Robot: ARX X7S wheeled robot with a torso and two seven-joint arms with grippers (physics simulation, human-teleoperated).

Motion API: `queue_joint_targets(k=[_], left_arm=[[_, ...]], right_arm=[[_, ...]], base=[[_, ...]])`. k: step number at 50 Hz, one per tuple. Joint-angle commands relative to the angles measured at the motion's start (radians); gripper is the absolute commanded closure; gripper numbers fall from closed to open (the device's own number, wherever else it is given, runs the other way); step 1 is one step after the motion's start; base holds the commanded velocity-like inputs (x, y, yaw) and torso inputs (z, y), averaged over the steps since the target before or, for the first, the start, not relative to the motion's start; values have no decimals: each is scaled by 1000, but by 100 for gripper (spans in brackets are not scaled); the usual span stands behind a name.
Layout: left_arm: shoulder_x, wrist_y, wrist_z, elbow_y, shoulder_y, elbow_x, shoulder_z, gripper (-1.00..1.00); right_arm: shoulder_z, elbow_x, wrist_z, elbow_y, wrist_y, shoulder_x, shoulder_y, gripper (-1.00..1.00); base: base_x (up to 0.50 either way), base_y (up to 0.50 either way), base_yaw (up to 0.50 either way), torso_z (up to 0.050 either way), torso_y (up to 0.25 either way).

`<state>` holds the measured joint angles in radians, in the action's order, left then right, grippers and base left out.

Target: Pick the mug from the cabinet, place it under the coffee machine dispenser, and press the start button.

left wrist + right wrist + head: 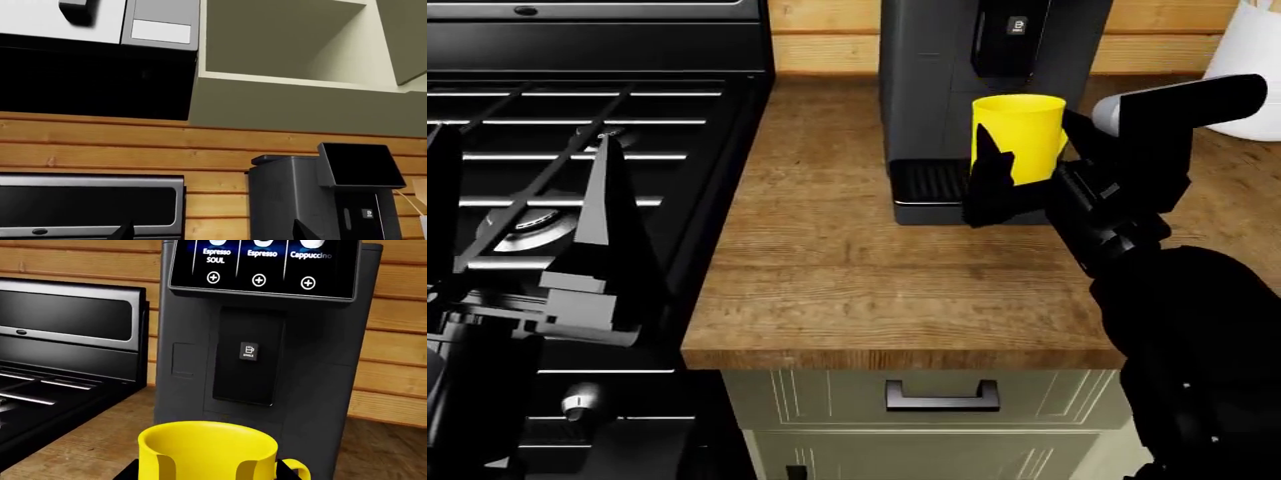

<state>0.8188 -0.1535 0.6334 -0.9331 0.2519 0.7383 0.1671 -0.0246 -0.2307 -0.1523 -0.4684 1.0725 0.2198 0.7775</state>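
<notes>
Mug [1018,135], smooth yellow and tapered, sits clamped between the right gripper's [1004,180] fingers at the boxy grey machine's [928,90] ribbed tray [928,182]. Left gripper [601,230] hovers over the stove [587,110] (finger gap unclear); the counter [827,270] is grained wood.

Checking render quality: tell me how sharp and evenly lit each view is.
Head view: sharp, soft lighting, the mug bright in the right hand. Right wrist view: crisp, screen text readable. Left wrist view: sharp, the microwave underside pure black.

wood plank wall [100,145] – wood counter [827,290], black stove [587,120], olive cab. [293,45] open.
</notes>
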Motion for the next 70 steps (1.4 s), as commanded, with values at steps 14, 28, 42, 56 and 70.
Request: queue_joint_targets(k=[14,28,42,56,70], left_arm=[[7,21,1,4,-30,-5,-7,-100],[6,29,-1,13,-29,-3,-6,-100],[9,39,-3,19,-30,0,-8,-100],[16,51,-3,8,-37,-19,-13,-100],[19,65,-4,-3,-48,-32,-13,-100]], right_arm=[[9,27,3,67,-88,3,-18,100],[33,27,5,120,-125,-7,24,100],[90,50,11,268,-191,-28,109,100],[79,46,34,268,-166,-21,85,100],[75,52,52,335,-234,-31,89,100]], base=[[0,0,0,0,0],[0,0,0,0,0],[0,0,0,0,0],[0,0,0,0,0],[0,0,0,0,0]])
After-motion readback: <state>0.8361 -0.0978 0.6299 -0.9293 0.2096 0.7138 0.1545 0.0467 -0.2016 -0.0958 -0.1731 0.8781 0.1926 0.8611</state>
